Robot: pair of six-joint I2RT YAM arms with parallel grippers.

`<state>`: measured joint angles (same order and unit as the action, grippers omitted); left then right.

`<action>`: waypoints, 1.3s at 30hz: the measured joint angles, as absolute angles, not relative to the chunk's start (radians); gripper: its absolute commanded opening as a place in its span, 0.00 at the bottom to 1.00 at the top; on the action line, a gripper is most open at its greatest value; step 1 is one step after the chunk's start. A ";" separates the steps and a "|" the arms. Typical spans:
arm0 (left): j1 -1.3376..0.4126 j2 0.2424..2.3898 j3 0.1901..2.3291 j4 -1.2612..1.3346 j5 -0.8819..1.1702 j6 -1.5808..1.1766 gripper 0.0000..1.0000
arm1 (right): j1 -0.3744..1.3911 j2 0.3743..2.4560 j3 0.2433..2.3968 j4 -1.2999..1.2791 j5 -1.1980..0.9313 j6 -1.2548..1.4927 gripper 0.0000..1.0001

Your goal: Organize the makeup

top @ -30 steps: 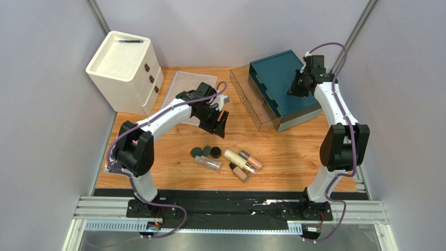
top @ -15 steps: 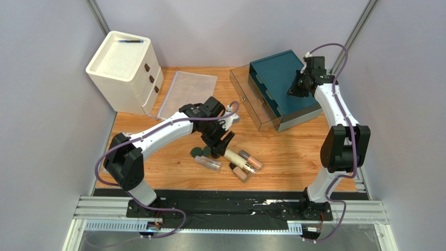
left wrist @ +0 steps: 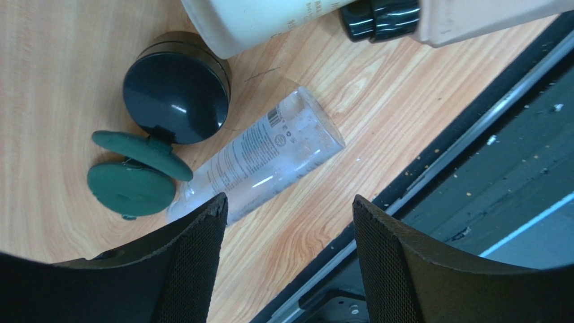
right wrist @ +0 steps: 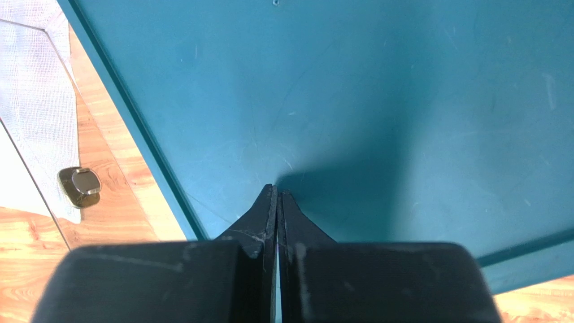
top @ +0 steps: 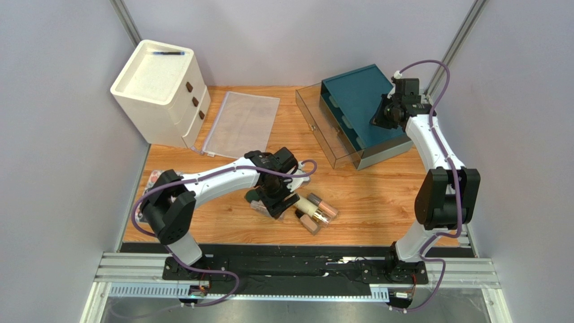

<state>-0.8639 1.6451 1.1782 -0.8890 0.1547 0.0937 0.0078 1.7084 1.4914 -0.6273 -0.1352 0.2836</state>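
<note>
Right arm reaches far forward, its gripper (right wrist: 276, 202) over the teal box (top: 360, 108), jaws pressed together. Left arm bends inward, its gripper (left wrist: 286, 208) pointing down, jaws wide above the clear tube (left wrist: 263, 158) near the table's (top: 377, 195) front edge. The tube's barcode and print are too small to read. Just beside it lie a black compact (left wrist: 176, 89) and green puffs (left wrist: 131, 188).

We find only fine print and a barcode on the clear tube (left wrist: 269, 158), too small to read.
</note>
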 measured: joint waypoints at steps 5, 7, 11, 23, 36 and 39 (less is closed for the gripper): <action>-0.863 1.687 1.150 -0.850 0.146 0.095 0.73 | 0.008 1.694 1.477 -0.627 -0.135 0.283 0.00; -0.865 1.699 1.142 -0.851 0.163 0.094 0.73 | 0.008 1.689 1.470 -0.627 -0.136 0.284 0.00; -0.870 1.733 1.120 -0.820 0.155 0.094 0.72 | 0.008 1.681 1.462 -0.626 -0.135 0.284 0.00; -0.924 1.768 1.101 -0.795 0.106 0.048 0.04 | 0.008 1.692 1.479 -0.643 -0.133 0.284 0.00; -0.957 1.766 1.150 -0.851 0.065 -0.036 0.00 | 0.007 1.710 1.505 -0.670 -0.141 0.289 0.00; -0.958 1.723 1.244 -0.901 0.041 -0.051 0.00 | 0.007 1.713 1.510 -0.676 -0.141 0.290 0.00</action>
